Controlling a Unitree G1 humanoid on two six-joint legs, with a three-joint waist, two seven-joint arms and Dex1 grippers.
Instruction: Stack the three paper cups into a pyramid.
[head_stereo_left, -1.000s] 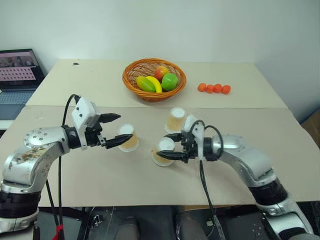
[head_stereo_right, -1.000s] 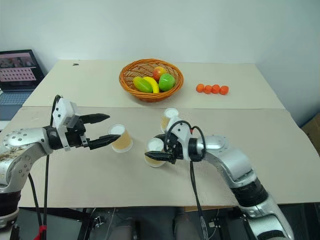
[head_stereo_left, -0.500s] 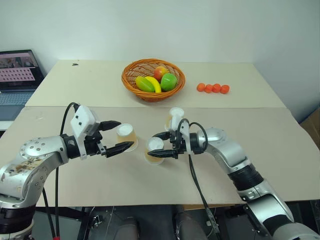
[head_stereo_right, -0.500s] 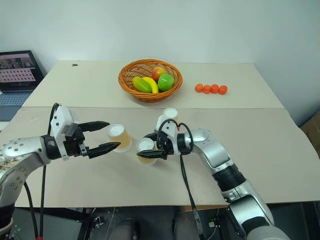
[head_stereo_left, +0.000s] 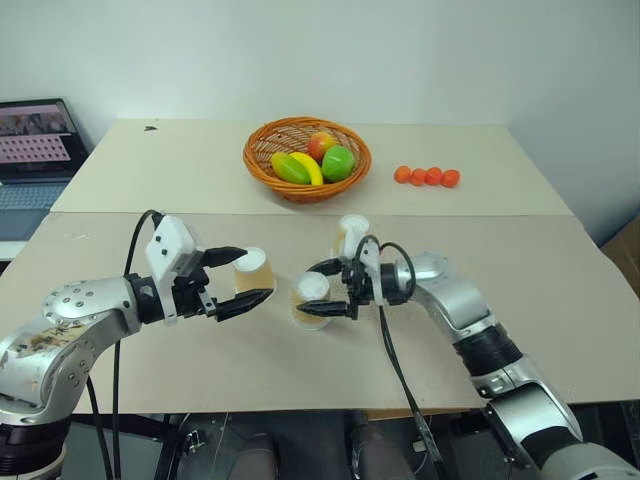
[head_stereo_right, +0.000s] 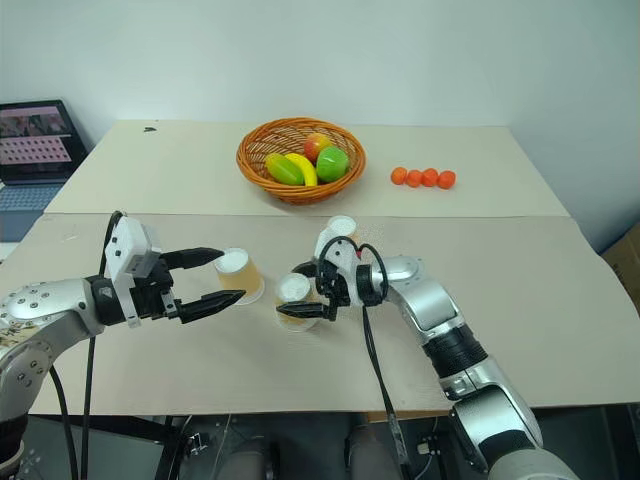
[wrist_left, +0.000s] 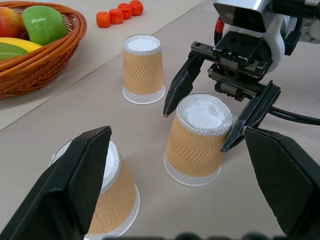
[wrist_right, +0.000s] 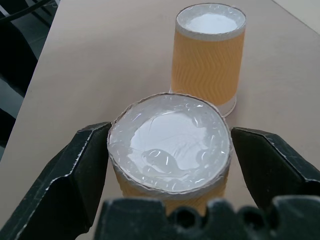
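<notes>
Three paper cups stand upside down on the table: the left cup (head_stereo_left: 256, 276), the middle cup (head_stereo_left: 312, 299) and the back cup (head_stereo_left: 350, 234). No cup rests on another. My right gripper (head_stereo_left: 309, 292) is open, reaching in from the right with a finger close on either side of the middle cup (wrist_right: 169, 150). My left gripper (head_stereo_left: 241, 279) is open too, with the left cup (wrist_left: 102, 202) at its fingertips. In the left wrist view the left cup sits beside one finger and the middle cup (wrist_left: 197, 137) stands further out.
A wicker basket (head_stereo_left: 300, 192) of fruit sits behind the cups. Several small orange balls (head_stereo_left: 427, 177) lie in a row at the back right. A laptop (head_stereo_left: 35, 140) is at the far left. Both arms reach in across the table's front edge.
My right gripper brought the middle cup a little to the left, nearer the left cup, and its fingers have since spread. The left gripper has sunk slightly by the left cup.
</notes>
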